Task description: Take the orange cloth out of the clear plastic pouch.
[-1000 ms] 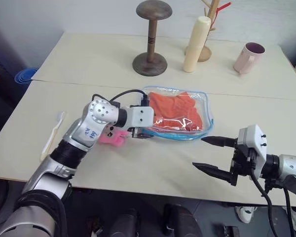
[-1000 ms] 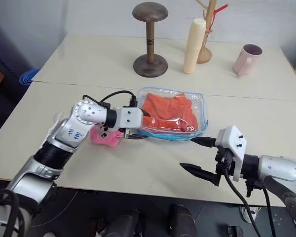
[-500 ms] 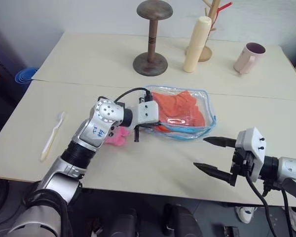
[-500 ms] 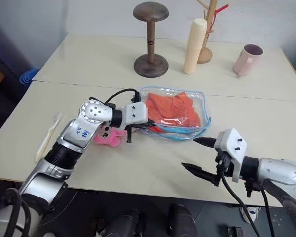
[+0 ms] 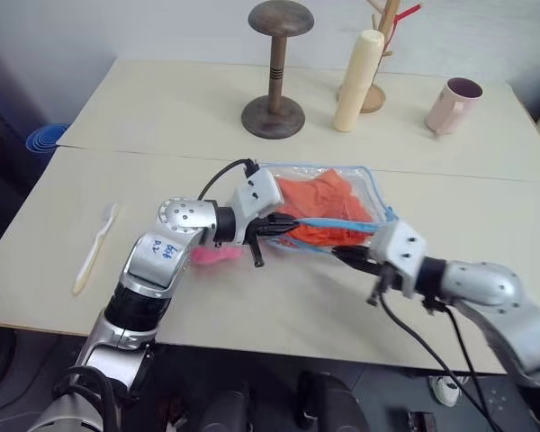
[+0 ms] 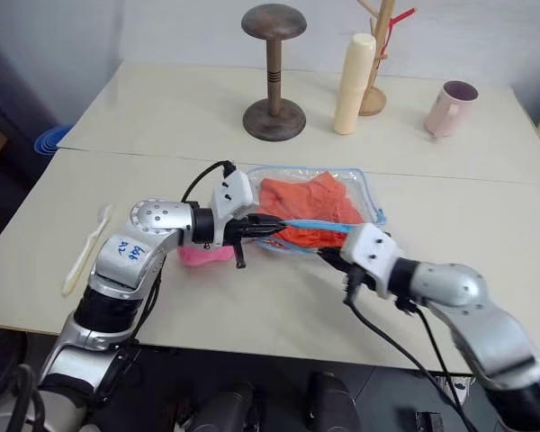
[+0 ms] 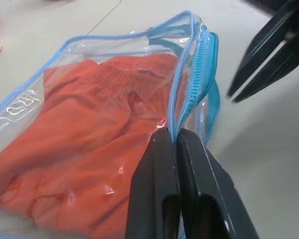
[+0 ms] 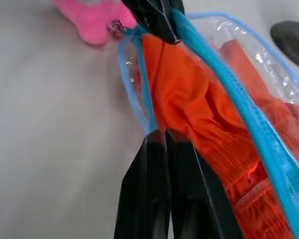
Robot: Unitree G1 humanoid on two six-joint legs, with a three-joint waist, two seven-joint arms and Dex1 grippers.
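Left wrist view: left gripper (image 7: 177,137) clamps pouch (image 7: 20,102) zipper edge; right gripper (image 8: 157,137) closed at its lower rim; cloth (image 7: 89,144) not yet extracted.

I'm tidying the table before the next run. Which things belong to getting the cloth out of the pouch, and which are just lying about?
In the job:
- clear plastic pouch
- orange cloth inside it
- left gripper, shut on the pouch's blue zipper edge
- right gripper, shut at the pouch's edge
- pink plush toy, clipped to the pouch

Lying about:
- wooden stand
- cream cylinder
- pink mug
- pale utensil
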